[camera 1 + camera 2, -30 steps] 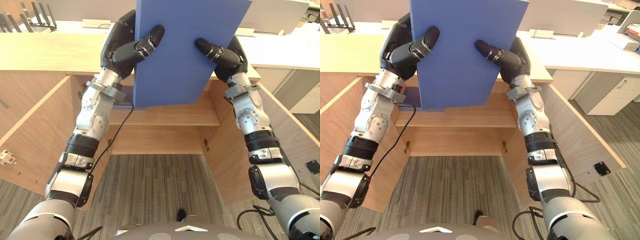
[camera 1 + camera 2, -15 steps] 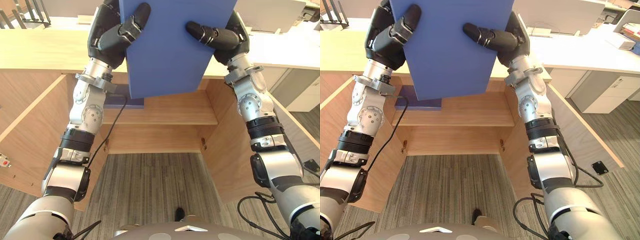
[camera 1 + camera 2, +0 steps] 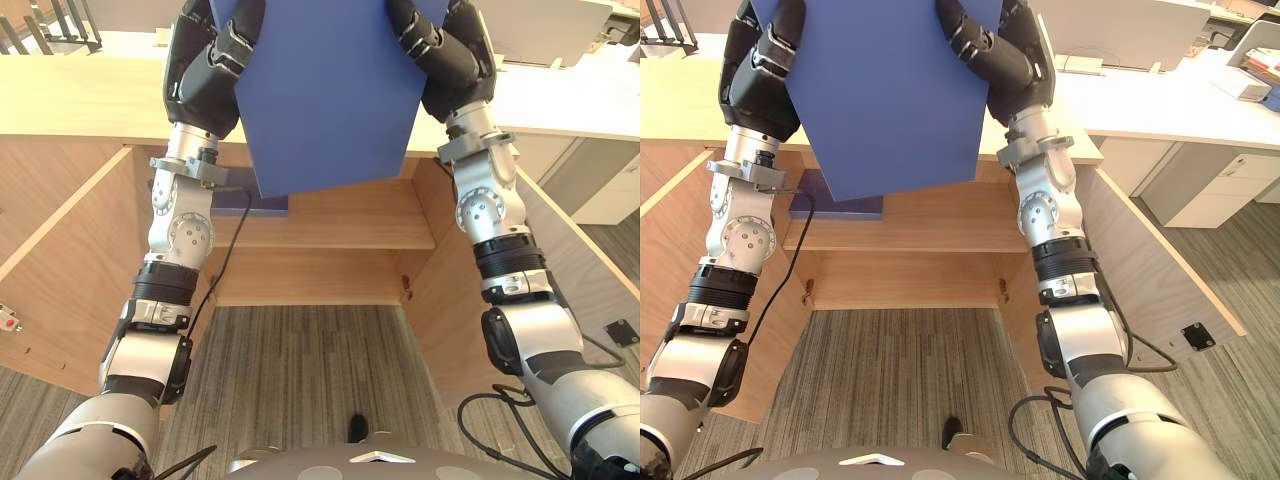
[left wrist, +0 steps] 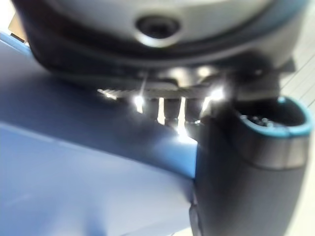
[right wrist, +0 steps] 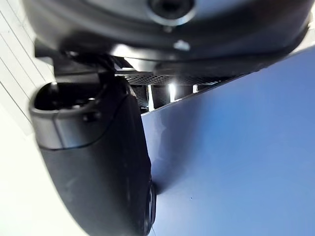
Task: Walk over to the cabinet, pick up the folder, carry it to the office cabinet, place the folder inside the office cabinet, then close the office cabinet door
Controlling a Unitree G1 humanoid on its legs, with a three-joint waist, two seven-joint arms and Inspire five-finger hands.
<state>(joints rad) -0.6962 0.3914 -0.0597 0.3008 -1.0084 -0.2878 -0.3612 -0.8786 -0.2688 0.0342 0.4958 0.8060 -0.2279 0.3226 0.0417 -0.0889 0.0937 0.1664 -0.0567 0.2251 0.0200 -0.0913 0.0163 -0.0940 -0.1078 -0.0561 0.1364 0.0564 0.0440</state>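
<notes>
Here, the left hand (image 3: 205, 75) and right hand (image 3: 455, 65) clamp the blue folder (image 3: 325, 100) upright before the open cabinet (image 3: 90, 100). Wrist views show thumbs (image 5: 98, 162) pressing its face; eye views show another folder (image 3: 840, 208) on the shelf (image 3: 340, 228).

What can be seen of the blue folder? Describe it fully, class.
The blue folder is plain, flat, matte and stiff-looking, held up tilted, facing the camera, before the open wooden cabinet. The left hand and right hand pinch its side edges, thumbs across its face. Its top runs out of view.
</notes>
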